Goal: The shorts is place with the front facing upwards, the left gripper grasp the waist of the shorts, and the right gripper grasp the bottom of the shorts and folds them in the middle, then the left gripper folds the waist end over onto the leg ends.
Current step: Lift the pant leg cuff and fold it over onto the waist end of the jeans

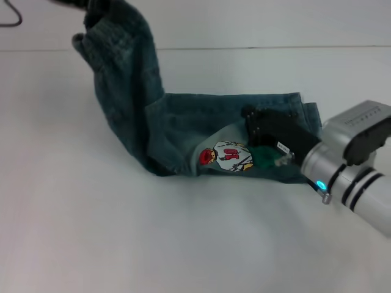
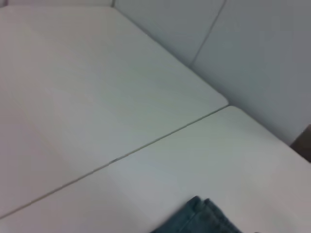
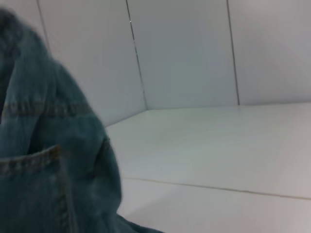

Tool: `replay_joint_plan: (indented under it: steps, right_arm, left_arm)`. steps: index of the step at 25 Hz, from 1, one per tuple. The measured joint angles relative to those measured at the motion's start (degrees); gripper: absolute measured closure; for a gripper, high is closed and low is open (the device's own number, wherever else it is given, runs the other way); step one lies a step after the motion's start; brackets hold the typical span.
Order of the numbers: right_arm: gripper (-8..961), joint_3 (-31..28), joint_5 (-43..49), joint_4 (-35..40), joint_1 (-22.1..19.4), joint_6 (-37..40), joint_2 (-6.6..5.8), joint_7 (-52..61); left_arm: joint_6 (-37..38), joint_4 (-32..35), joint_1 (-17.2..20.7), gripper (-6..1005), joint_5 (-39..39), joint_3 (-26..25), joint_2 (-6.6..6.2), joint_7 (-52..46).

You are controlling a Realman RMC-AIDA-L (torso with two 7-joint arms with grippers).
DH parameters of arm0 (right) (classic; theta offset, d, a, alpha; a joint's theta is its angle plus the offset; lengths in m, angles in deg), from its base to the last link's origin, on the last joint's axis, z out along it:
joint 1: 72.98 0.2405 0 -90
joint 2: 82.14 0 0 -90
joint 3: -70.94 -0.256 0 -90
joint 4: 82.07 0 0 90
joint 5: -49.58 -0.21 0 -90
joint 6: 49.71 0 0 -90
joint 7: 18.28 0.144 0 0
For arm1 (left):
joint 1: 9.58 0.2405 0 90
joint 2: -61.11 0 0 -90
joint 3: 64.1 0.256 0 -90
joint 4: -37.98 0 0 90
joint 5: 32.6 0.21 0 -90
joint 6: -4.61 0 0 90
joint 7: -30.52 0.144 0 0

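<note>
Blue denim shorts (image 1: 183,131) with a cartoon patch (image 1: 226,157) lie folded lengthwise on the white table (image 1: 122,244). Their waist end (image 1: 116,49) is lifted high at the back left and hangs from my left gripper (image 1: 82,5), which shows only as a dark shape at the frame's top edge and is shut on the cloth. My right gripper (image 1: 269,146) rests over the leg ends at the right. A corner of the denim (image 2: 199,218) shows in the left wrist view. The right wrist view has the raised shorts (image 3: 43,160) close up, with a pocket seam.
A table seam (image 1: 275,47) runs across the back, with a white wall behind it. A dark cable loop (image 1: 12,21) lies at the far left corner. White tabletop extends in front of the shorts and to their left.
</note>
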State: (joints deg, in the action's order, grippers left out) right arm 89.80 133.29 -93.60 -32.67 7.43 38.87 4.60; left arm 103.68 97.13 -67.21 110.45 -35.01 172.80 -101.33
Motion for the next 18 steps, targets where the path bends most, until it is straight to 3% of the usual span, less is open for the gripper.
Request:
replay_joint_plan:
  steps: [10, 18]
  right_arm:
    - [954, -3.1, 6.2, -5.5, 7.4, -9.2, 0.5, -2.7]
    - [953, -11.3, 23.1, -10.7, 12.5, -17.4, 0.53, -2.8]
  left_arm:
    - [0.6, 0.6, -5.6, 939, -2.6, 4.2, 0.14, -2.1]
    - [0.7, 1.5, -8.0, 927, -4.2, 5.6, 1.04, -3.1]
